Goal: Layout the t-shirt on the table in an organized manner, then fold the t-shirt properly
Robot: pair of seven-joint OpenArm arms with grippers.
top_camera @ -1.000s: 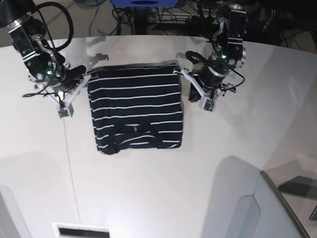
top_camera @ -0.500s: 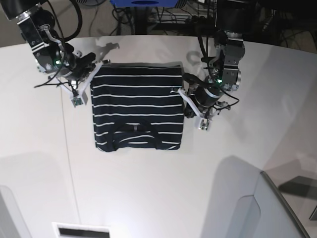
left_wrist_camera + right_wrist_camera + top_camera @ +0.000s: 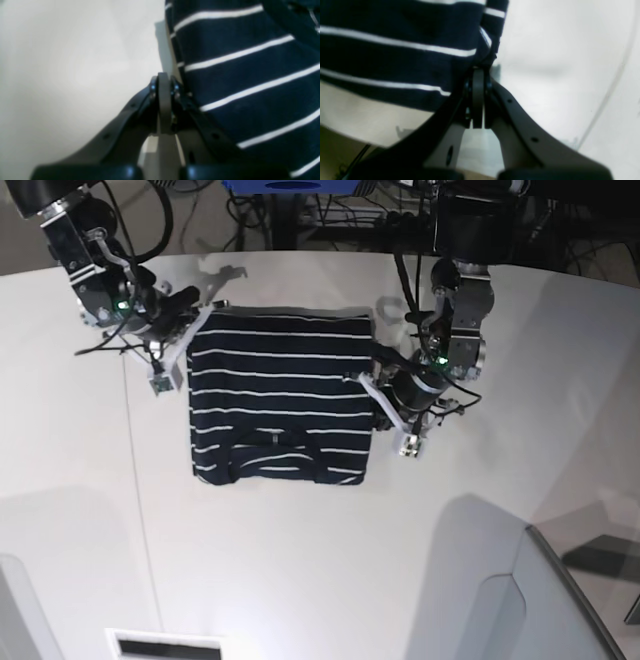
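Base view: the t-shirt (image 3: 280, 400) lies as a flat striped rectangle on the far half of the table (image 3: 300, 570), collar toward the near edge. The right gripper (image 3: 195, 320) sits at its far corner on this view's left; the left gripper (image 3: 372, 378) sits partway along the edge on this view's right. Left wrist view: the left gripper (image 3: 163, 82) has its jaws pressed together just beside the t-shirt (image 3: 250, 75) edge; whether any fabric is pinched cannot be told. Right wrist view: the right gripper (image 3: 478, 75) is closed, with the t-shirt (image 3: 402, 50) corner bunched at its tip, apparently gripped. Risk, as judged: the grippers sit at unequal positions along the garment, so a joint pull could skew it, and a thin pinch could slip free.
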